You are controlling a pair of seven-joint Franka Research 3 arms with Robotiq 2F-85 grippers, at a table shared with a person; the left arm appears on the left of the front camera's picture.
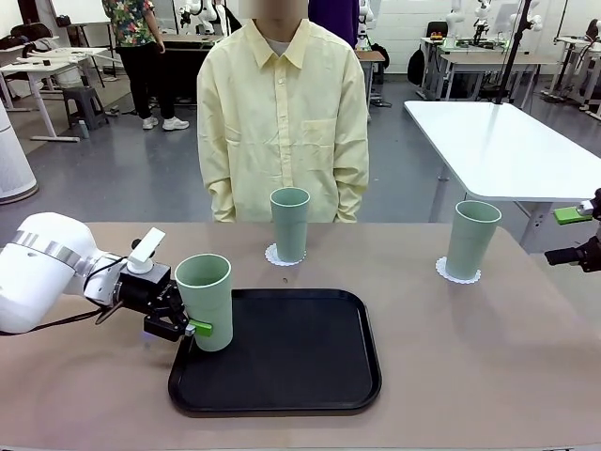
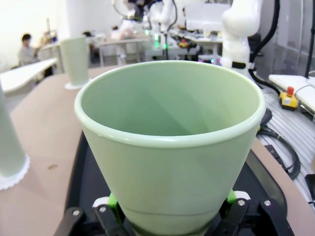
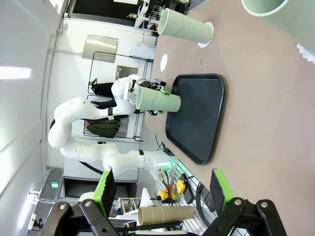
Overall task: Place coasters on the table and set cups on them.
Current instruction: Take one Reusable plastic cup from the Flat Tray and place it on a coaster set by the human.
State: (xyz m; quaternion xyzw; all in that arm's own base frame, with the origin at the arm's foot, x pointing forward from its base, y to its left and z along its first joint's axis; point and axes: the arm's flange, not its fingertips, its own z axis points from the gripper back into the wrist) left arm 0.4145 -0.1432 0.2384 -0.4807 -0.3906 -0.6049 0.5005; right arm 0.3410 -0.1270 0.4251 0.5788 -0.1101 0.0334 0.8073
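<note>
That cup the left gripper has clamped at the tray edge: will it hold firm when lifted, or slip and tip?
The cup is probably light: it looks empty inside. Its smooth tapered wall may slip downward between the left gripper pads, which clamp low near the base. Being tall and narrow-footed, it could tip if set down off-centre by the tray.

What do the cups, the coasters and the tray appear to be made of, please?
Cups: likely plastic; smooth, pale mint, with a soft sheen and a thin rolled rim.
Coasters: thin white discs with scalloped, lace-like edges; paper or fabric, hard to tell.
Tray: black, matte to slightly glossy with a raised rounded rim, probably moulded plastic.
</note>
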